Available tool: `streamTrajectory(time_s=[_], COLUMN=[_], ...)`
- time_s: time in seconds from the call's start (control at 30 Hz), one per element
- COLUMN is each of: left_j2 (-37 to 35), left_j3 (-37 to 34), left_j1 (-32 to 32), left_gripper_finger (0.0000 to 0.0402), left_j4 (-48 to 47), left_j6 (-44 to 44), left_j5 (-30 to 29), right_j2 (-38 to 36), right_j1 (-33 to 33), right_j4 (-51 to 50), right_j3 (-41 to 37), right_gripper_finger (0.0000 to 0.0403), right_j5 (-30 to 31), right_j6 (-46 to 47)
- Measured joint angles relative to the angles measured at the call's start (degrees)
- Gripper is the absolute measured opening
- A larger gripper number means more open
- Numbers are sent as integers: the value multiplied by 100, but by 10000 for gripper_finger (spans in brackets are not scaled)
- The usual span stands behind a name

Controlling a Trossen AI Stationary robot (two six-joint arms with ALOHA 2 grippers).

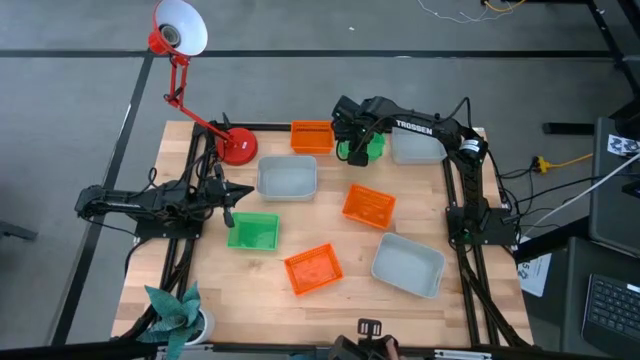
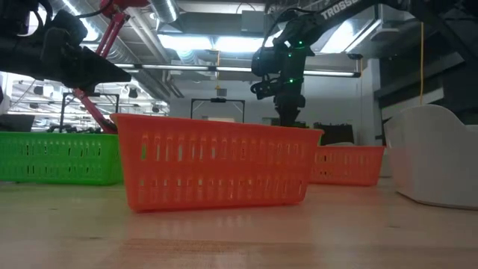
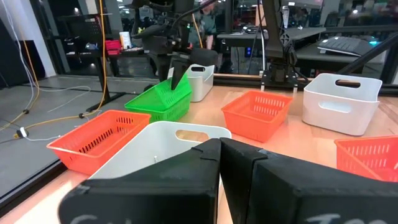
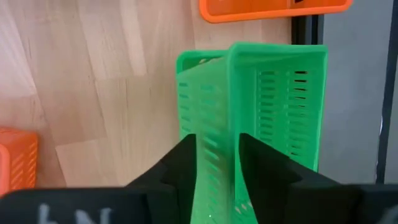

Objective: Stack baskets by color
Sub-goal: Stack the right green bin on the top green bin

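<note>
The right arm (lettered TROSSEN) has its fingers [image 4: 217, 165] straddling a green basket [image 4: 261, 112] wall, slightly parted.

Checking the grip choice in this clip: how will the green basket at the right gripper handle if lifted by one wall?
The green basket looks thin and slotted, so probably light, and its wall may flex. It sits tilted, the right gripper jaws straddling one wall, so it could swing or tip.
</note>
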Motion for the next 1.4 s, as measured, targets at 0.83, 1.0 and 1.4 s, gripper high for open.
streamTrajectory(time_s=[0.83,1.0,1.4], left_j2=[0,0,0], left_j3=[-2,-2,-2], left_j1=[1,1,0], left_gripper_finger=[0,0,0], left_j4=[-2,-2,-2], left_j6=[-2,-4,-1], left_j5=[0,0,0], right_j2=[88,391,277], right_j1=[14,24,220], right_j4=[81,139,29], right_j3=[0,-2,-2], right_gripper_finger=[126,126,126], right_j5=[451,592,855], right_j6=[660,653,609])
